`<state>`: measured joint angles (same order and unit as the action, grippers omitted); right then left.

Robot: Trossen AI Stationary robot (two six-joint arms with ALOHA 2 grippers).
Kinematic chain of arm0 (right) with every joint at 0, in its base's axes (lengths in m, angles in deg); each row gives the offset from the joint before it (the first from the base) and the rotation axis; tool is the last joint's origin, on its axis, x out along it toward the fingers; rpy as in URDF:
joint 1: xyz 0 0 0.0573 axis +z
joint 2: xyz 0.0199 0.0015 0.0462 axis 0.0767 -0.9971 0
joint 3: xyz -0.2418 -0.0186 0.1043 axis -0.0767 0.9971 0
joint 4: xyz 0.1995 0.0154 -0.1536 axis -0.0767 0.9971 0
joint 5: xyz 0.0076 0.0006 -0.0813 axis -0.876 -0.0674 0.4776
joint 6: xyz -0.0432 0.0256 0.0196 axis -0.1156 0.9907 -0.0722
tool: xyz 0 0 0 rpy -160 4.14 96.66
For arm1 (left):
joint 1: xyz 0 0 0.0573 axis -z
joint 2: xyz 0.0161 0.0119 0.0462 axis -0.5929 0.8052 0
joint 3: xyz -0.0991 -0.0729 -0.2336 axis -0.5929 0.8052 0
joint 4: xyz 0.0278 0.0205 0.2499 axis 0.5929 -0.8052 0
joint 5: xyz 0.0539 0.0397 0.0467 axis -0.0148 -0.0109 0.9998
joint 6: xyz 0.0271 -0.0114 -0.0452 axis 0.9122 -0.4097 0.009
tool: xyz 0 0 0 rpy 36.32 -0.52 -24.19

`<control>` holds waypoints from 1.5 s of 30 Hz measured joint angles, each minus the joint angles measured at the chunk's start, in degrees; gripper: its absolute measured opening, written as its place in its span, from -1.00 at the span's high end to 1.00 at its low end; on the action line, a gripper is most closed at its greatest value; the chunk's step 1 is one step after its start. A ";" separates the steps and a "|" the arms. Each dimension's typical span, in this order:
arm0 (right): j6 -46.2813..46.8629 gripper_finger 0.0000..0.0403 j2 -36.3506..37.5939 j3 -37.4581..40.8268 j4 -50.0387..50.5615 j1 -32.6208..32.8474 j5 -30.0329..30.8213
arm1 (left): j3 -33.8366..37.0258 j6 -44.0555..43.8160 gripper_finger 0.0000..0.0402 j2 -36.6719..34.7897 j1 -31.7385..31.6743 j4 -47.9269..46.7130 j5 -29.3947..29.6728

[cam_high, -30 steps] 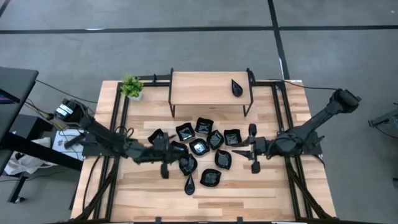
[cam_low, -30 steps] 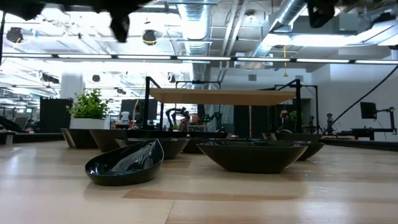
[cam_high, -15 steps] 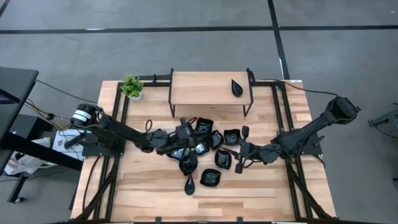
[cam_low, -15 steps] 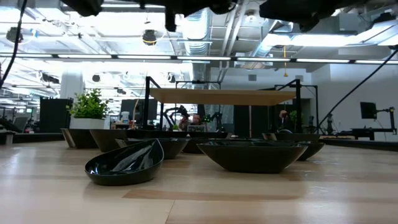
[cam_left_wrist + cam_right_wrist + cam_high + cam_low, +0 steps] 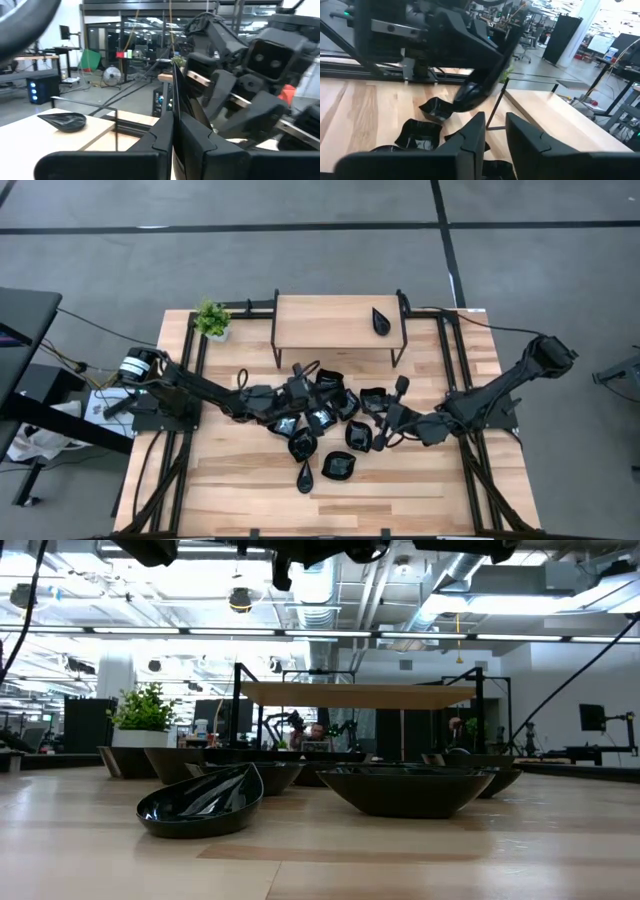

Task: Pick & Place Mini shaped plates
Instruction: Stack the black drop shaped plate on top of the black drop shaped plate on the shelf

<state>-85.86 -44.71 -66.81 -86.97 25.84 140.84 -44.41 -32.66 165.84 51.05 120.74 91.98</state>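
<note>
Several glossy black mini shaped plates (image 5: pixel 335 420) lie clustered on the wooden table's middle; the low view shows two of them close up (image 5: pixel 200 802) (image 5: pixel 405 790). A teardrop plate (image 5: pixel 380 320) rests on the raised shelf (image 5: pixel 330 325). My left gripper (image 5: pixel 300 383) hovers over the cluster's far middle part, shut on one black plate (image 5: pixel 470 95). My right gripper (image 5: pixel 386 428) hangs at the cluster's right side, its fingers (image 5: pixel 475 132) a small gap apart with nothing between them. My left gripper pinches a black plate by its rim (image 5: pixel 176 107) between its two fingers. The fingers reach in about level from the table's left. The plate stands on edge, sticking out past the fingertips, lifted clear of the table and the other plates.
A small green potted plant (image 5: pixel 211 318) stands at the far left corner. Black frame rails run along the table's sides. Bare wood lies near the front edge (image 5: pixel 400 480).
My left gripper has swung from the cluster's near left toward the far right, rising a little and rolling, and now hangs over the cluster with the plate. My right gripper has shifted left toward the cluster and turned.
</note>
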 joint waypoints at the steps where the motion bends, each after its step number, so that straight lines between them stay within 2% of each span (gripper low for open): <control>1: -0.01 0.60 0.00 -0.05 -0.04 0.00 0.00 | 0.00 0.00 0.87 0.00 -0.35 0.01 0.04; 8: 1.42 0.24 0.00 -0.06 -0.01 -2.04 -0.02 | 0.00 0.00 0.87 0.00 -1.85 -0.48 -4.50; 12: 1.93 0.07 0.00 -0.07 -0.29 -3.62 -0.09 | 0.00 0.00 0.87 0.00 -1.96 -0.48 -4.60; 17: 3.01 -0.03 0.00 -0.06 -3.09 -5.21 -5.12 | 0.00 0.02 0.87 0.00 -1.94 -0.61 -4.07; 23: 7.44 -0.01 0.02 -0.06 -3.46 -7.19 -7.41 | 0.00 0.02 0.87 0.00 -1.93 -0.67 -1.24; 36: 7.81 0.19 0.02 -0.06 -3.53 -6.17 -7.65 | 0.02 1.40 0.87 0.00 -2.00 -1.66 0.38; 45: 7.56 0.17 0.02 -0.03 -3.25 -5.60 -7.83 | 0.02 1.38 0.87 0.00 -2.00 -1.60 0.49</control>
<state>-78.30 -44.69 -66.84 -90.22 20.24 133.01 -44.39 -31.28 165.84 49.05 119.14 92.47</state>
